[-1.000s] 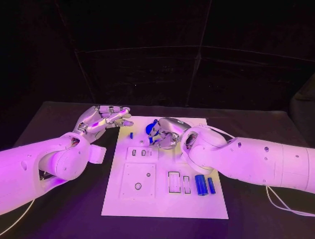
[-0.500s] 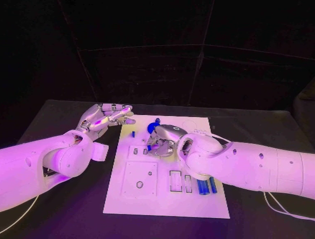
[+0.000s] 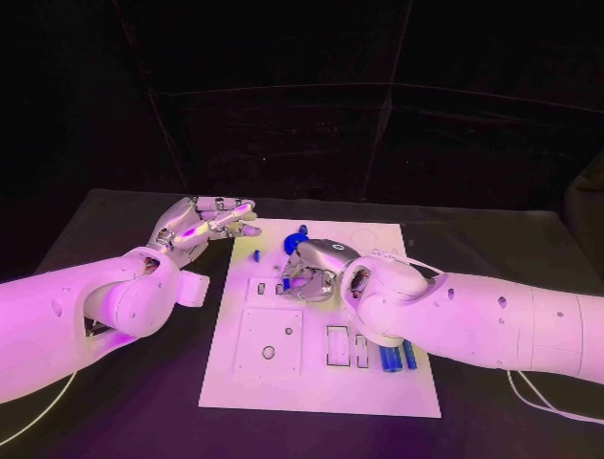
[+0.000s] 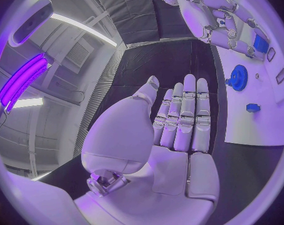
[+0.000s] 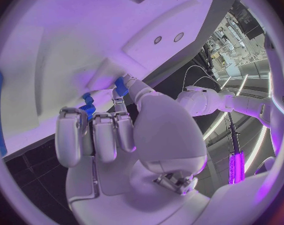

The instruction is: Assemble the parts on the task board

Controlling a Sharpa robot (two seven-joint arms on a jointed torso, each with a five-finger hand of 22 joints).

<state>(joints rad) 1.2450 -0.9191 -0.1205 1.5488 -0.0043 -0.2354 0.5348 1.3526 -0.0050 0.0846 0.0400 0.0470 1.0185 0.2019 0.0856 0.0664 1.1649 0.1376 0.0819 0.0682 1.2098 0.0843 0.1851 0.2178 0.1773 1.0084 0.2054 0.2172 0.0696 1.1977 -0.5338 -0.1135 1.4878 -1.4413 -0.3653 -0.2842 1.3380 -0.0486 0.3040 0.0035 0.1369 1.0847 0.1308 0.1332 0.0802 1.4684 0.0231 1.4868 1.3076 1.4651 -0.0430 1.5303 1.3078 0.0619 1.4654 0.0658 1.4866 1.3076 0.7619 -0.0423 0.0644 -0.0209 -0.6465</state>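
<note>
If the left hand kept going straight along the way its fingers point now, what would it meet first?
Probably nothing on the board: in its wrist view the left hand, open, points along the black table beside the board. The gear and right hand lie off to the side. Depth is unclear.

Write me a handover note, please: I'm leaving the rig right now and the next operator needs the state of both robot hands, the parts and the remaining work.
Left robot hand: over the table left of the task board, fingers out and together, holding nothing.
Right robot hand: over the board's far middle, fingers curled on a small blue part; how it sits I cannot tell.
Parts: blue gear and a small blue piece on the board's far end; two blue bars at its right edge by the right arm.
Done: cannot confirm any part seated.
Left: place the held part, then the others.
</note>
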